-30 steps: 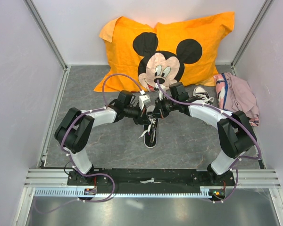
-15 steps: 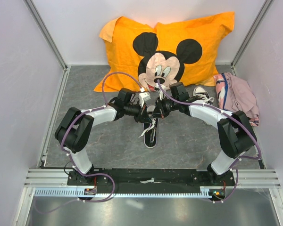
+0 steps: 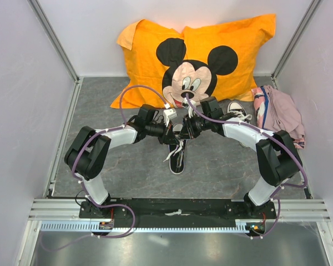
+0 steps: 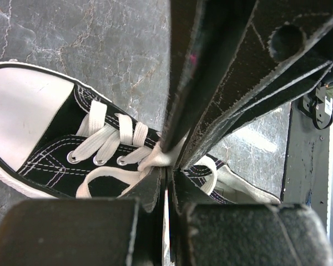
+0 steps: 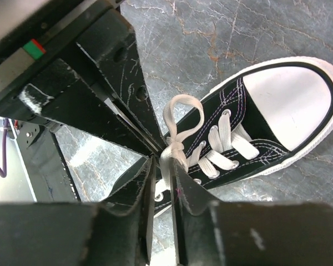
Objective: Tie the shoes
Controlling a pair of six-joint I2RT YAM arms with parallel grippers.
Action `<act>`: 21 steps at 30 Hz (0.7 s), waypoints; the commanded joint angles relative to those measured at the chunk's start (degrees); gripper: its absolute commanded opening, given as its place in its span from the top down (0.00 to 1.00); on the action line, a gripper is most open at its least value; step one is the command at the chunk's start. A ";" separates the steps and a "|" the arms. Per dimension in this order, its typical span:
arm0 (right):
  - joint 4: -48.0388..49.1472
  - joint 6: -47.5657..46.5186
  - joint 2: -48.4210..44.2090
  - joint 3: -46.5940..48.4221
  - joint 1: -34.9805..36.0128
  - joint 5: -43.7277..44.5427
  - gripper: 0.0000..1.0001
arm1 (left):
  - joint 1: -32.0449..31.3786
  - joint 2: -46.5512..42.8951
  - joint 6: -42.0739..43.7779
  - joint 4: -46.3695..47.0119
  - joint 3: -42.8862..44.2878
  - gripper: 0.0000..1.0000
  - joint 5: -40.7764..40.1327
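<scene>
One black sneaker point(image 3: 177, 156) with a white toe cap lies mid-table, toe away from me, also in the left wrist view point(image 4: 41, 127) and the right wrist view point(image 5: 266, 122). Its white laces point(image 5: 180, 130) are gathered into a knot with a loop above the tongue. My left gripper point(image 3: 171, 131) and right gripper point(image 3: 185, 129) meet tip to tip over it. The left gripper point(image 4: 167, 169) is shut on a white lace strand at the knot. The right gripper point(image 5: 164, 162) is easing open at the lace strand point(image 5: 165, 166) below the knot. The second sneaker point(image 3: 238, 110) lies at the back right.
An orange Mickey Mouse pillow point(image 3: 194, 55) lies at the back of the table. A pink cloth bundle point(image 3: 280, 113) sits at the right wall. Metal frame rails point(image 3: 61, 144) border the grey marbled table.
The left gripper has edged very slightly away from me at the knot. The shoe and the right arm have not visibly moved.
</scene>
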 commanded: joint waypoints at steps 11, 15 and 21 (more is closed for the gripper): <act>-1.82 -1.83 -0.95 2.49 -0.70 -3.55 0.91 | -0.15 0.46 -0.93 1.42 3.91 0.98 3.70; -1.65 -2.09 -1.22 2.40 -0.61 -3.46 0.94 | -0.15 0.37 -0.93 0.98 3.73 0.98 4.14; -1.82 -2.00 -1.48 2.14 -0.70 -3.90 0.85 | -0.15 0.90 -0.93 4.83 2.42 0.99 3.00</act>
